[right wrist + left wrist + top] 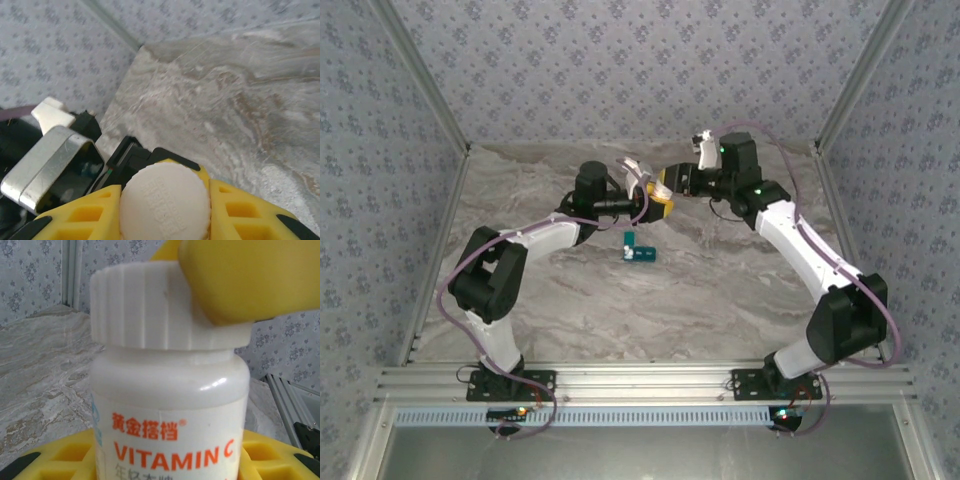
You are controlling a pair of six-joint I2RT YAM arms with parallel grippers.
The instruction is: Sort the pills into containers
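Left gripper clamped on white Vitamin C bottle, held above table. Right gripper closed around bottle's ribbed white cap, cap on bottle. Teal pill box on table mid-field, just below and near side of grippers, untouched.

The pill box is small and teal-blue. It lies flat on the table, alone. It sits near the left claw and right claw, a little closer to the arm bases, touching neither. Both claws grip a white bottle.
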